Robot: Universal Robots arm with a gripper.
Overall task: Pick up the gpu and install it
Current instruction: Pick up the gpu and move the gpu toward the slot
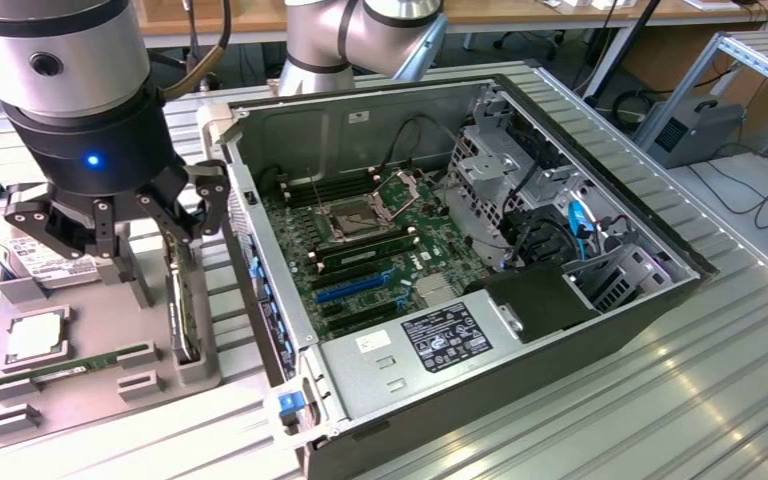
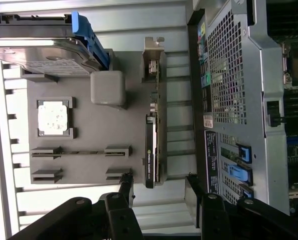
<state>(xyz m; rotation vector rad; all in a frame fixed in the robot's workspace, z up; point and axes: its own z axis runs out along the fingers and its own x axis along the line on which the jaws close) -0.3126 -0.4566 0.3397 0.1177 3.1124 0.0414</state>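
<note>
The gpu (image 1: 185, 305) stands on its long edge in a slot of the grey parts tray (image 1: 97, 310), beside the open computer case (image 1: 598, 300). In the wrist view the gpu (image 2: 151, 145) is a thin black card with its silver bracket at the far end. My gripper (image 1: 128, 228) hangs open just above the tray, over the gpu. Seen from the wrist, the gripper (image 2: 158, 179) has its two black fingertips (image 2: 125, 178) on either side of the card's near end, holding nothing.
The tray (image 2: 89, 130) also carries a hard drive (image 2: 39, 57), a CPU (image 2: 53, 117) and a RAM stick (image 2: 81, 151). Inside the case lie the motherboard (image 1: 384, 235) with a blue slot (image 1: 351, 290), a drive cage (image 1: 504, 170) and cables. The case wall (image 2: 234, 100) stands close beside the gpu.
</note>
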